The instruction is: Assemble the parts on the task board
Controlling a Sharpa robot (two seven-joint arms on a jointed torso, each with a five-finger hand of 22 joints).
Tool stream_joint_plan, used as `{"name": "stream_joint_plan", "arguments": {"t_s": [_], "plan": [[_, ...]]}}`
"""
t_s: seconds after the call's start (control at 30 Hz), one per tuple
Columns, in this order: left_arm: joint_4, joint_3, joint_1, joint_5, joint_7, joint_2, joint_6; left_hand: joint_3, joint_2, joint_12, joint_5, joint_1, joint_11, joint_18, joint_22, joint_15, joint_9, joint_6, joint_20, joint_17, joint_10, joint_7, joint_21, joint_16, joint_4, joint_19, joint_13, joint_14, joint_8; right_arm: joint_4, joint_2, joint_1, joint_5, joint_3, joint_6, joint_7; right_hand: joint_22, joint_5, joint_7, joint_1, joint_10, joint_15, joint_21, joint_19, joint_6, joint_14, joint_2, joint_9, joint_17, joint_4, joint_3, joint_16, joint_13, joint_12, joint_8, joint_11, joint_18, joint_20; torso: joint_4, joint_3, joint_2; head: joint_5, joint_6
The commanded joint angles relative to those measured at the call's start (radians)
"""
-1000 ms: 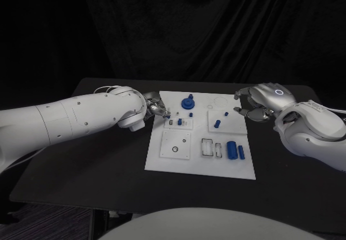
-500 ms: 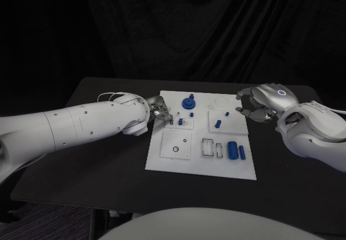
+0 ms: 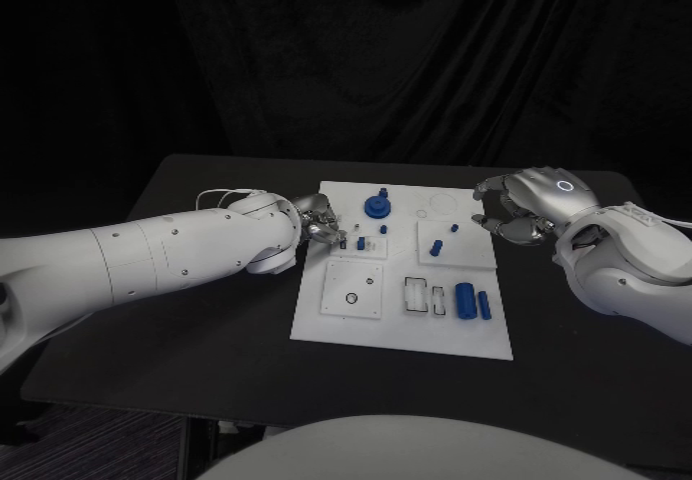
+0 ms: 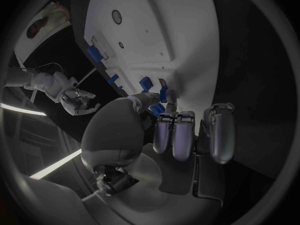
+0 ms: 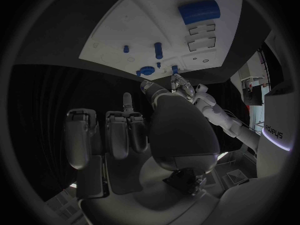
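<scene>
White task board; left hand just above; right hand apart.

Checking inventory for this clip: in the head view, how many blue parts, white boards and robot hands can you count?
Blue plastic parts: 9
White flat task board: 1
Silver many-fingered hands, left hand and right hand: 2
Total: 12
</scene>
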Motion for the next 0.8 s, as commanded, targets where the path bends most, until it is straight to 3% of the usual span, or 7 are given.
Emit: {"name": "stream_joint_plan", "arguments": {"t_s": [0.03,0.8], "plan": [[0.007,0.0,-0.004,-0.012,0.011,-0.002,-0.006,0.041,0.008,0.003,0.002,-0.003,-0.006,0.007,0.215,-0.007,0.022,0.017,-0.008,0.263,0.104,-0.019,0.002,0.003,-0.041,0.032,0.261,0.108,0.003,0.001,-0.002,-0.002,-0.004,0.001,-0.007,-0.003,0.241,0.002,0.003,-0.008,0.077,-0.001,-0.003,0.07,-0.003,0.095,0.003,0.002,0.224,-0.002,0.003,-0.003,0.231,-0.005,0.004,-0.002,0.001,-0.005,0.0001,0.0003,-0.001,-0.003,0.0],[0.036,0.0,-0.007,-0.013,0.002,-0.021,0.013,0.043,0.009,0.003,0.005,-0.004,-0.007,0.009,0.213,-0.007,0.021,0.017,-0.009,0.263,0.104,-0.019,-0.003,0.003,-0.042,0.03,0.261,0.108,0.002,0.0,0.0,-0.003,-0.004,0.001,-0.005,-0.005,0.241,0.002,0.002,-0.005,0.077,-0.001,-0.003,0.07,0.003,0.095,0.007,0.01,0.224,-0.009,0.008,-0.003,0.23,-0.005,0.008,-0.003,0.001,-0.005,-0.0003,0.0006,-0.002,-0.002,0.0]]}}
